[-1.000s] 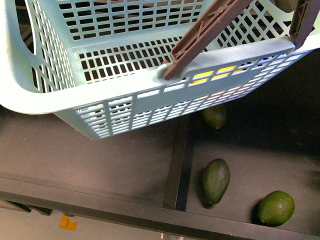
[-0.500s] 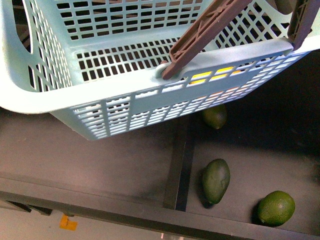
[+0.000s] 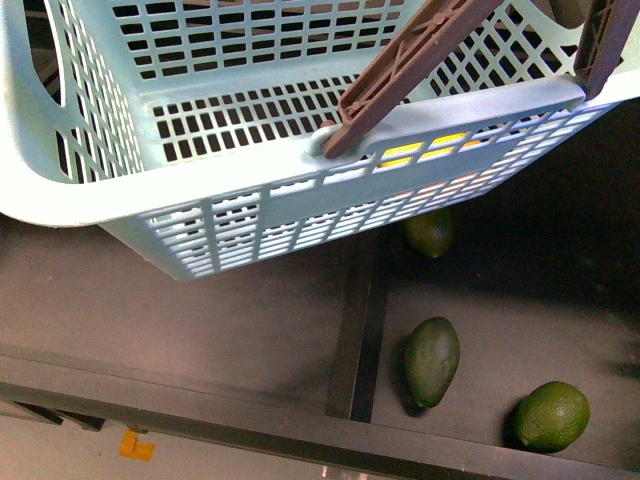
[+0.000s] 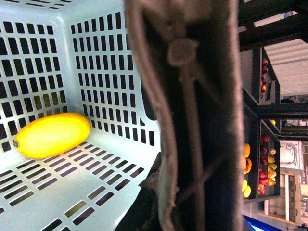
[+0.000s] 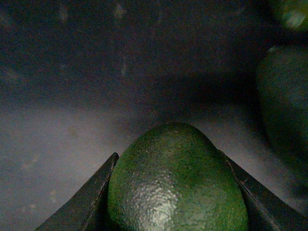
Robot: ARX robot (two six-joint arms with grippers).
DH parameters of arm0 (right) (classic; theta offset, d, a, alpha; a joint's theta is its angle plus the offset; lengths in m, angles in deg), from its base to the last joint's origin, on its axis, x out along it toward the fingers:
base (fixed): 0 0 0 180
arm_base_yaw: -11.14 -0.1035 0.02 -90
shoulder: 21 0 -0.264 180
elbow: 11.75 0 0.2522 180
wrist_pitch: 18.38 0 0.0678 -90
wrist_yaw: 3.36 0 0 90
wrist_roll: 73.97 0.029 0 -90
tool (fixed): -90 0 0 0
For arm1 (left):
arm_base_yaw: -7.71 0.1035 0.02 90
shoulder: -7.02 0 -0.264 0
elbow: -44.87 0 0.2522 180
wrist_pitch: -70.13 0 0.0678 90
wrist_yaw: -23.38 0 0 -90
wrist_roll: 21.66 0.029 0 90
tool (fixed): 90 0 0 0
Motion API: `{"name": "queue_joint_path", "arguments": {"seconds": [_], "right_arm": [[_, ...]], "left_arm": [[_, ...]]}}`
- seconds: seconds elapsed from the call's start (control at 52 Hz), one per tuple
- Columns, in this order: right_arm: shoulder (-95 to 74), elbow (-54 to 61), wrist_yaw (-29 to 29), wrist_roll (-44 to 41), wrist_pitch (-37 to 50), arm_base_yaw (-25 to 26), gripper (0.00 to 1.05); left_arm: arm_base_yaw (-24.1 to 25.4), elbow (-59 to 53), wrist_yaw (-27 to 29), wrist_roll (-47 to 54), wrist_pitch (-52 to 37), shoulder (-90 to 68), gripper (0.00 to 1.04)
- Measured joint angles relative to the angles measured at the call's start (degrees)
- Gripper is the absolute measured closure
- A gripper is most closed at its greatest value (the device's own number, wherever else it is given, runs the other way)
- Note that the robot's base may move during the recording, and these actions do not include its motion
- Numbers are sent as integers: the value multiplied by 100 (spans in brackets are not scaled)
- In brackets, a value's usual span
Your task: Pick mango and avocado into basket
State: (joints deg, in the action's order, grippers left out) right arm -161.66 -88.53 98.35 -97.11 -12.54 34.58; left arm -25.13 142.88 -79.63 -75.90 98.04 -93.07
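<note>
The light blue-green basket (image 3: 90, 190) hangs tilted over the dark shelf, its brown handles (image 3: 400, 70) raised. My left gripper (image 4: 183, 192) is shut on one basket handle (image 4: 192, 110), which fills the left wrist view and hides the jaws. The yellow mango (image 4: 52, 134) lies on the basket's slotted floor and shows as yellow through the wall slots (image 3: 425, 147). My right gripper (image 5: 171, 161) is shut on the avocado (image 5: 175, 192), a dark green pebbled fruit held between both dark fingers (image 5: 91, 197) above a grey surface. Neither gripper shows in the front view.
Below the basket, a dark green oval fruit (image 3: 432, 360), a brighter round green fruit (image 3: 552, 415) and another green fruit (image 3: 430, 232) lie in a shelf compartment right of a divider (image 3: 360, 330). More green fruit (image 5: 284, 96) lies beside the held avocado. Fruit shelves (image 4: 262, 159) stand beyond.
The basket has shifted slightly to the left in the front view. The fruit on the shelf has not moved.
</note>
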Motion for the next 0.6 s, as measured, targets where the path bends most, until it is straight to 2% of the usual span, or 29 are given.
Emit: {"name": "queue_joint_path", "arguments": {"seconds": [0.212, 0.346, 0.423, 0.596], "right_arm": [[1690, 1113, 420, 157, 564, -374, 51], [3075, 1786, 706, 664, 605, -914, 51], [3960, 1991, 715, 1056, 470, -1349, 51], [5003, 2013, 660, 1506, 258, -1930, 51]], "left_arm": [[0, 0, -9, -2, 0, 0, 100], [0, 0, -7, 0, 0, 0, 100], [0, 0, -4, -2, 0, 0, 100], [0, 0, -7, -2, 0, 0, 100]]}}
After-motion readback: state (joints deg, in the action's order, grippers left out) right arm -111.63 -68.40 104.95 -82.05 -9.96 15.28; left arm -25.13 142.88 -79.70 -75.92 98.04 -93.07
